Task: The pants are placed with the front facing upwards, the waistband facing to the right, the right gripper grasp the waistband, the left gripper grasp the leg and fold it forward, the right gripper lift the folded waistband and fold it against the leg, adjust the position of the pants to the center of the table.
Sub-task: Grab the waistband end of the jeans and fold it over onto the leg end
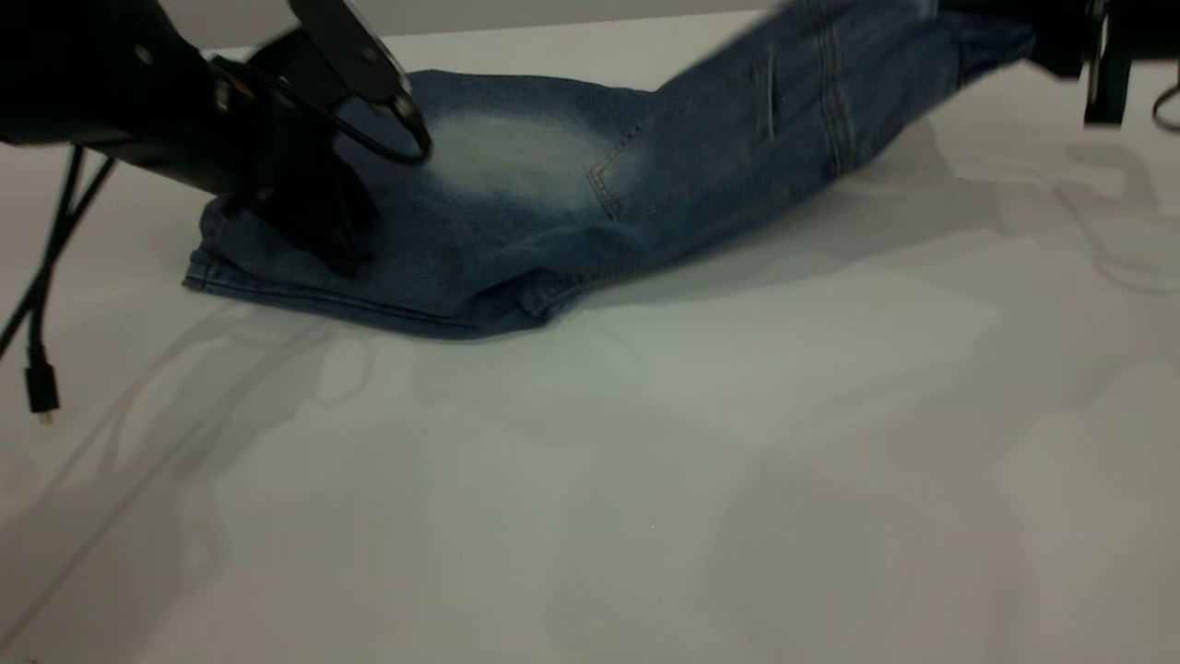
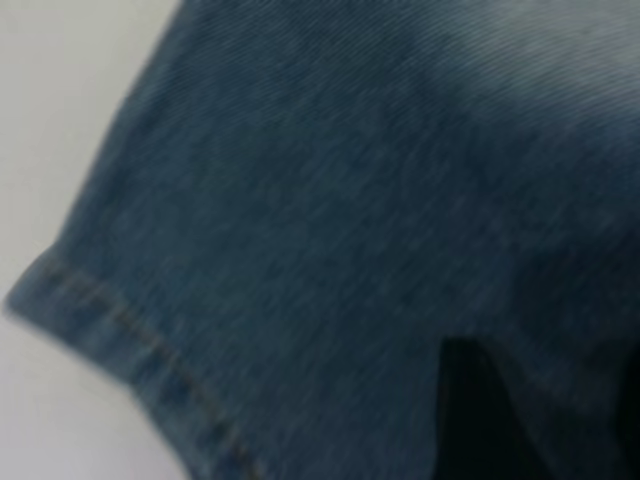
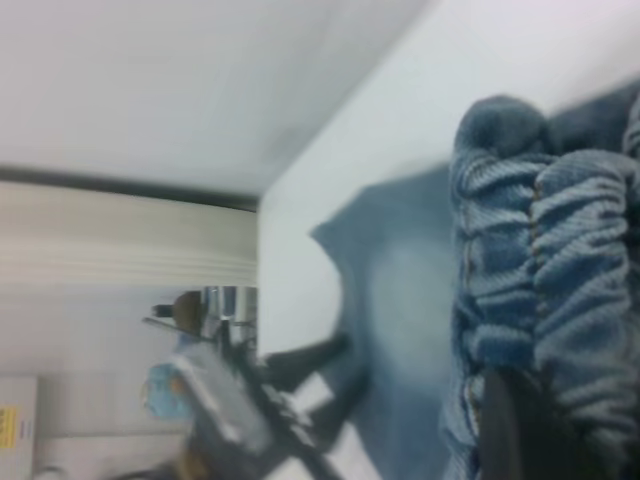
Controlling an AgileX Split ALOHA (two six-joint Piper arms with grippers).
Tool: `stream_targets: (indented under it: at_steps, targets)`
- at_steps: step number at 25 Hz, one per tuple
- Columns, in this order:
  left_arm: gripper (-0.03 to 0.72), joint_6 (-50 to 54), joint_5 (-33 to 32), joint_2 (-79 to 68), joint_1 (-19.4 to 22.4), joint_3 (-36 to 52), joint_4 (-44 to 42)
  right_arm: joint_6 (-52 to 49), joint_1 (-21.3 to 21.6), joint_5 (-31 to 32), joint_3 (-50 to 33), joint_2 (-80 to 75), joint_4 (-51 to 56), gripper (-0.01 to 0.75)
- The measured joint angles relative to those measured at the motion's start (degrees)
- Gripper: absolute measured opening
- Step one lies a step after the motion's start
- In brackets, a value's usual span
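Observation:
The blue denim pants [image 1: 516,212] lie folded lengthwise on the white table [image 1: 645,480], with a pale patch and a square pocket facing up. My left gripper [image 1: 336,249] stands on the leg near the hem [image 2: 130,340], and its dark fingers [image 2: 480,420] are apart on the denim. At the far right my right gripper [image 1: 1060,41] holds the ruffled waistband [image 3: 560,250] up off the table, so the pants slope upward to it. Its finger [image 3: 510,430] is clamped on the gathered band.
A black cable with a plug [image 1: 41,387] hangs over the table's left side. Another cable loop [image 1: 1166,106] shows at the right edge. Wide bare tabletop lies in front of the pants. The left arm [image 3: 270,400] shows far off in the right wrist view.

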State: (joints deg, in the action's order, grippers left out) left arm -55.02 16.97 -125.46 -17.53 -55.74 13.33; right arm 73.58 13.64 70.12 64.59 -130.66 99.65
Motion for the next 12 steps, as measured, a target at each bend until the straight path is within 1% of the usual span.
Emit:
stream_targets:
  at_steps: [3, 7, 12]
  targets:
    - [0.323, 0.0, 2.3, -1.8, -2.5, -0.1, 0.0, -0.1, -0.2, -0.2, 0.5, 2.7, -0.2, 0.05]
    - [0.318, 0.4, 3.8, -3.4, -6.3, -0.1, 0.1, -0.5, -1.8, 0.1, 0.5, 6.7, 0.0, 0.05]
    - [0.317, 3.6, 3.1, -3.6, -10.6, -0.2, 0.1, -0.5, -6.1, 0.2, 1.7, 8.6, 0.3, 0.05]
